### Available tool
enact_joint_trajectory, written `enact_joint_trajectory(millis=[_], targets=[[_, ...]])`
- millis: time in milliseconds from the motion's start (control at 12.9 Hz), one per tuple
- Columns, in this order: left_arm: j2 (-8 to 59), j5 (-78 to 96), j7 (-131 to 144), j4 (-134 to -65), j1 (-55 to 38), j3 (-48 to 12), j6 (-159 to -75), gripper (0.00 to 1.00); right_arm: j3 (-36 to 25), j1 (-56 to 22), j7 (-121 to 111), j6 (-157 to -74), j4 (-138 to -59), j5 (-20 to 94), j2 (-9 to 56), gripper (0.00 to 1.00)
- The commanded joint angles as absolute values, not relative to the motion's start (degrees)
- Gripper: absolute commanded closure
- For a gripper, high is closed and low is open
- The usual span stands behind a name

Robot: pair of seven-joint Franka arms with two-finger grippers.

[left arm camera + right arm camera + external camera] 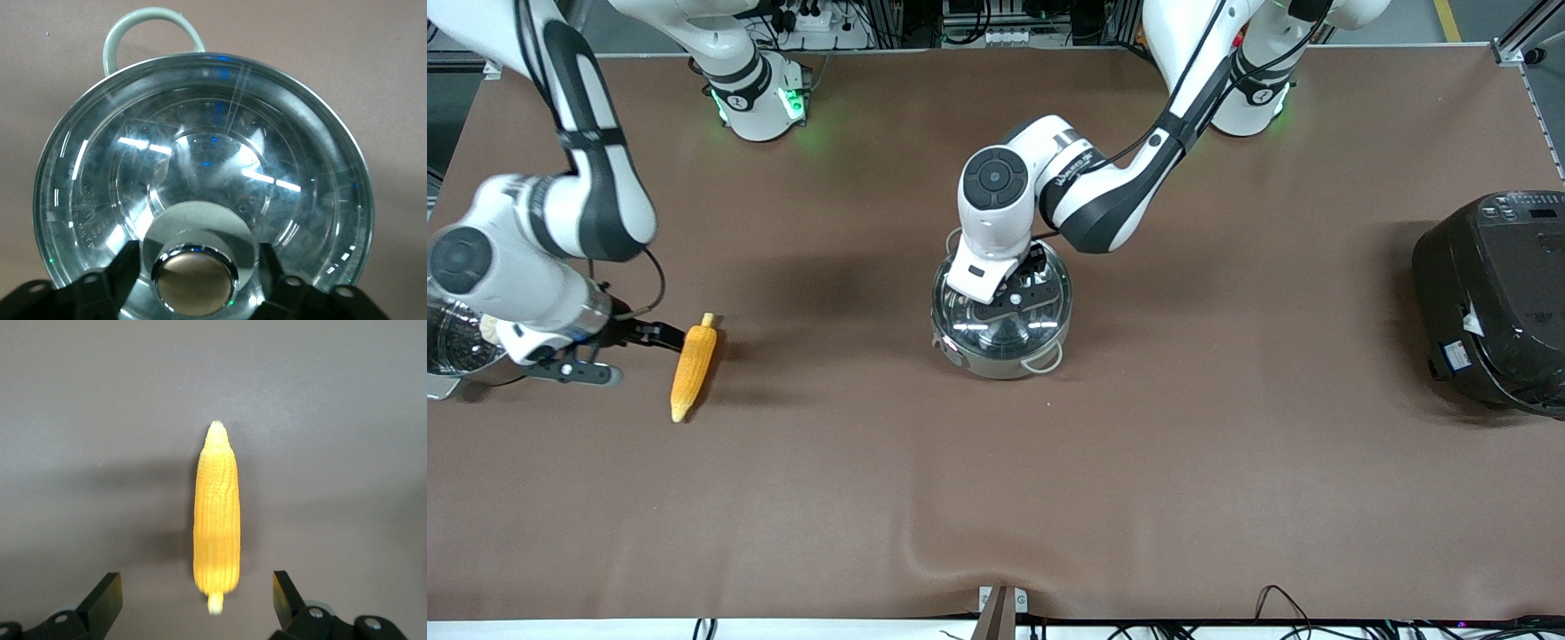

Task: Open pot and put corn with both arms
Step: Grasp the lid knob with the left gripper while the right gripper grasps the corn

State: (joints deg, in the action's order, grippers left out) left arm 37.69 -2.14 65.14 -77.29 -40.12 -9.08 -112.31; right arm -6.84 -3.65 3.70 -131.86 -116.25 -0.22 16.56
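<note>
Left gripper over pot at table centre, fingers spread either side of lid knob, not yet clamped. Lid seated flat on rim. Advice: centre knob between pads, close firmly, lift straight up to avoid dragging pot. Right gripper spread wide, high over table beside stub end of corn, which lies flat toward right arm's end. Advice: grasp cob across mid-body, not taper; risk of rolling
</note>
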Motion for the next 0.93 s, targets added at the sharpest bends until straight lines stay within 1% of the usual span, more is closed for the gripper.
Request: enact_joint_trajectory(millis=[0, 77, 232, 310, 387, 464, 542, 851], targets=[[37.6, -3.7, 65.2, -76.7, -40.7, -8.6, -111.1, 0.43, -6.0, -2.9, 3.5, -138.0, -119.6, -1.1, 18.6, 0.0], [37.5, -3.7, 65.1, -76.6, -40.7, -8.5, -110.5, 0.44, -6.0, -3.0, 3.6, -138.7, -119.6, -1.1, 19.9, 0.0], [37.4, -3.7, 65.1, -76.7, -40.8, -8.6, -110.4, 0.51, -6.0, -3.1, 3.5, -142.1, -119.7, -1.1, 22.4, 0.0], [37.4, -3.7, 65.2, -76.8, -40.9, -8.5, -110.3, 0.6, -6.0, -3.0, 3.5, -142.9, -119.8, -1.1, 23.0, 0.0], [37.4, -3.7, 65.1, -76.8, -40.9, -8.5, -110.0, 0.73, -6.1, -2.7, 3.5, -143.1, -119.7, -1.1, 23.8, 0.0], [37.3, -3.7, 65.1, -76.7, -41.0, -8.5, -109.7, 0.91, -6.1, -2.4, 3.3, -144.3, -119.7, -1.1, 24.5, 0.0], [36.8, -3.7, 65.2, -76.7, -40.9, -8.6, -109.2, 1.0, -6.1, -1.9, 2.9, -145.3, -119.8, -1.1, 25.4, 0.0], [32.0, -3.7, 65.1, -76.6, -40.0, -8.4, -103.7, 1.0, -6.0, -0.6, 2.9, -146.5, -119.8, -1.1, 27.9, 0.0]])
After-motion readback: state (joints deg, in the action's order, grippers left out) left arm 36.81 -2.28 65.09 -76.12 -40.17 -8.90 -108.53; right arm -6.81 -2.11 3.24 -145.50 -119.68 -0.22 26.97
